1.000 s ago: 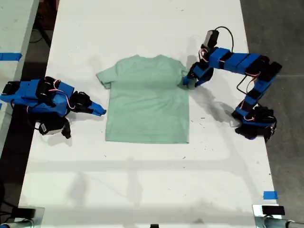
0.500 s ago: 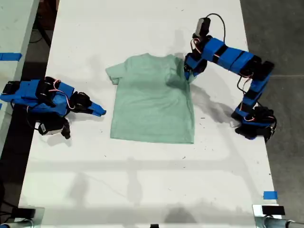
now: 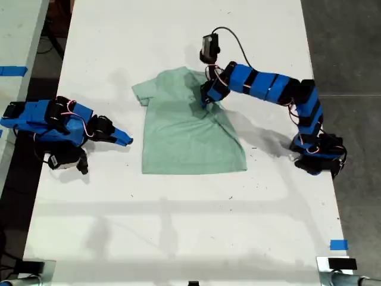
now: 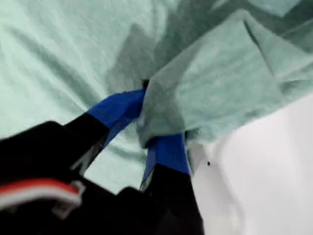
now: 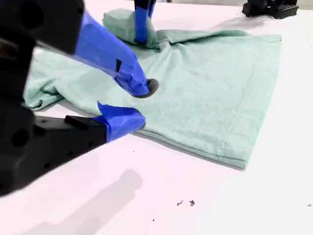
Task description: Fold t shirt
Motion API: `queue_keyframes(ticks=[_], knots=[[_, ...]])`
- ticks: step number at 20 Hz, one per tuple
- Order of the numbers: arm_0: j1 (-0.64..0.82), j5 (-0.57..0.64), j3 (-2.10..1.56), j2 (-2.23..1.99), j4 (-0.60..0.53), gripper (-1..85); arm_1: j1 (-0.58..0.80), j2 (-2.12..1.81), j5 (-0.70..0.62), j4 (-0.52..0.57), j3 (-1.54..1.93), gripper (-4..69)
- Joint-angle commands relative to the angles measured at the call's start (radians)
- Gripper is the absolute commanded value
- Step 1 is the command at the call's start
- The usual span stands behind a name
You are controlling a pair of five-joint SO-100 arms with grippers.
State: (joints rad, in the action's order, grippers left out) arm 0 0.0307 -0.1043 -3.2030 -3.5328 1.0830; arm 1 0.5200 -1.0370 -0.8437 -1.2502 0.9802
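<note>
1. The t shirt [image 3: 187, 134] is spread mid-table [image 3: 178, 238], one sleeve pulled over its chest.
2. That sleeve fold is pinched tight by my first gripper [image 3: 205, 98] [image 4: 146, 125].
3. My second gripper [image 3: 122, 140] [image 5: 132, 105] is parted, empty, at the shirt's 9 o'clock in the exterior view.

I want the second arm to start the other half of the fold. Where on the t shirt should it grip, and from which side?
Best guess: the free sleeve on the exterior view's left, approached low from that side. It sticks out flat beyond the t shirt body, nearest my second gripper, which waits slightly open beside that edge. My first gripper already pinches the opposite sleeve.
</note>
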Motion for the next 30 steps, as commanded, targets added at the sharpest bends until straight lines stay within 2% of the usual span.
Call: queue_keyframes(ticks=[1,3,4,6,7,9,10,11,13,14,16,18,21,23,30], knots=[[0.014,-0.003,-0.018,-0.002,-0.008,6.9,-0.072,-0.014,-0.118,0.021,-0.071,48.0],[0.014,-0.002,-0.018,-0.002,-0.008,7.0,-0.077,-0.095,-0.124,-0.066,-0.08,37.4],[0.015,-0.002,-0.018,-0.002,-0.008,7.0,-0.049,-0.152,-0.058,-0.161,-0.089,33.7],[0.018,-0.002,-0.018,-0.002,-0.008,7.0,0.04,-0.318,0.124,-0.396,-0.049,32.8],[0.023,-0.002,-0.018,-0.002,-0.008,7.0,0.064,-0.436,0.172,-0.474,0.011,32.7],[0.032,0.002,-0.018,-0.002,-0.008,7.0,0.054,-0.753,0.27,-0.492,0.259,31.7],[0.04,0.003,-0.018,-0.002,-0.008,7.0,0.031,-0.928,0.354,-0.474,0.449,28.9],[0.046,0.003,-0.018,-0.002,-0.006,7.0,-0.002,-1.127,0.413,-0.385,0.689,28.1],[0.052,0.005,-0.018,-0.002,-0.006,7.1,-0.086,-1.543,0.495,-0.127,1.187,26.7],[0.051,0.005,-0.018,-0.002,-0.006,7.0,-0.115,-1.735,0.537,-0.049,1.404,25.8],[0.041,0.005,-0.018,-0.002,-0.006,6.8,-0.176,-2.135,0.575,0.035,1.755,22.1],[0.04,0.005,-0.018,-0.002,-0.006,6.8,-0.213,-2.48,0.568,-0.035,1.996,21.0],[0.048,0.005,-0.018,-0.002,-0.006,6.6,-0.225,-2.468,0.509,-0.025,2.1,21.7],[0.058,0.005,-0.018,-0.002,-0.006,6.0,-0.221,-2.461,0.495,-0.067,2.134,22.7],[0.103,0.008,-0.018,-0.002,-0.008,4.2,-0.23,-2.465,0.5,-0.071,2.132,16.2]])
